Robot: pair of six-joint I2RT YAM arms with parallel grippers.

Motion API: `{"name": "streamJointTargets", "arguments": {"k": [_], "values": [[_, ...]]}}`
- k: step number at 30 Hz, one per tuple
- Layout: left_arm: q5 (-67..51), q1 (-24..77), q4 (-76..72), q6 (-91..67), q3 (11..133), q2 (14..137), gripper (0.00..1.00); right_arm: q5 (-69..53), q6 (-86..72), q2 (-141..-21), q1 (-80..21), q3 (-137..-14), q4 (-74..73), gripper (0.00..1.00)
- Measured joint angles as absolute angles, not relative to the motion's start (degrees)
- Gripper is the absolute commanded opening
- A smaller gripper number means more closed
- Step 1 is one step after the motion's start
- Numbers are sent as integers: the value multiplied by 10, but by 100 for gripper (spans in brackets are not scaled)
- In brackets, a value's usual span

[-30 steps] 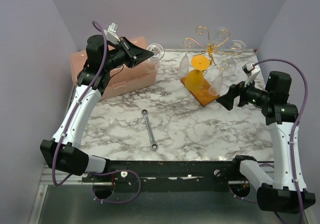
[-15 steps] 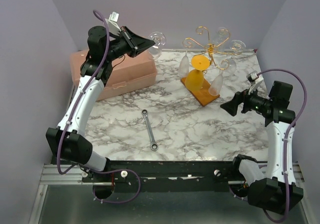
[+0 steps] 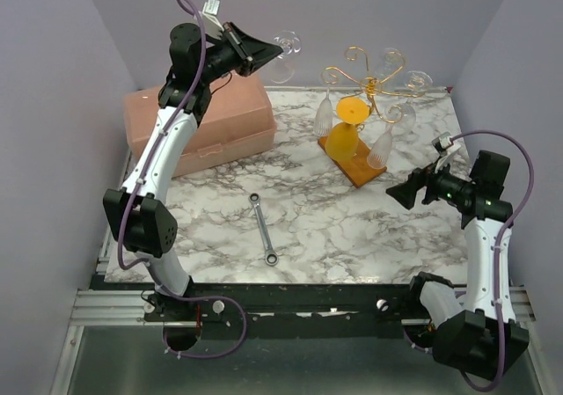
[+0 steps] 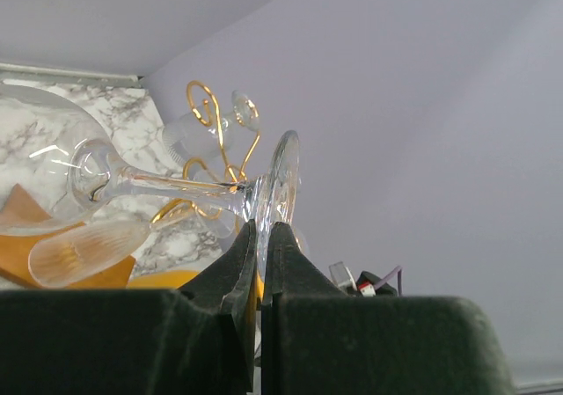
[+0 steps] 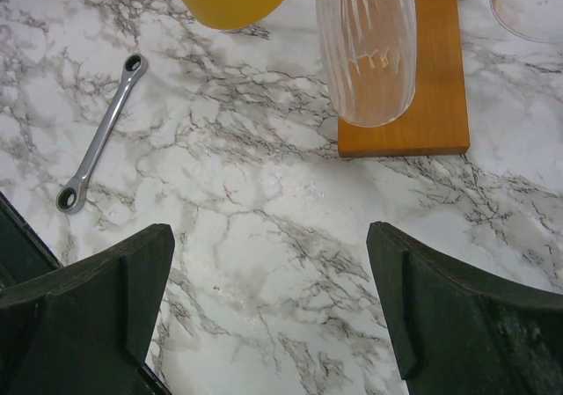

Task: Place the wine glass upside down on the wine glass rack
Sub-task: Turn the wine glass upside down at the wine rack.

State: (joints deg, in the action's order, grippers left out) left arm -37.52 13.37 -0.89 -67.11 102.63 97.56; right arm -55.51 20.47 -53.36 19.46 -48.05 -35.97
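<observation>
Clear wine glass [image 4: 88, 177] hangs upside down, left of gold rack [image 3: 361, 168].

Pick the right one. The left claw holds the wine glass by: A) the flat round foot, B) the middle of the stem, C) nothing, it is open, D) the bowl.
A: the left wrist view shows the left claw pinched shut on the foot of the wine glass, with stem and bowl sticking out free.

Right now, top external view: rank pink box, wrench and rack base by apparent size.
1. pink box, clearly largest.
2-3. rack base and wrench: unsure. The wrench looks longer but thinner, and glasses partly hide the base.
</observation>
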Motion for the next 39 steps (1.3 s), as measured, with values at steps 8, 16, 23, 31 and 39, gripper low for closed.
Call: {"name": "streamJointTargets", "arguments": {"k": [8, 16, 23, 31, 39], "values": [[-368, 157, -25, -710, 1129, 1063, 0, -563, 206, -519, 195, -478, -356, 100], [-349, 176, -8, -744, 1236, 1156, 0, -564, 207, -518, 195, -477, -356, 100], [-329, 192, 0, -769, 1299, 1213, 0, -564, 207, -517, 195, -477, -356, 100], [-317, 201, 2, -793, 1312, 1241, 0, -564, 211, -516, 195, -477, -356, 100], [-303, 215, 2, -814, 1336, 1267, 0, -564, 211, -515, 195, -477, -356, 100]]}}
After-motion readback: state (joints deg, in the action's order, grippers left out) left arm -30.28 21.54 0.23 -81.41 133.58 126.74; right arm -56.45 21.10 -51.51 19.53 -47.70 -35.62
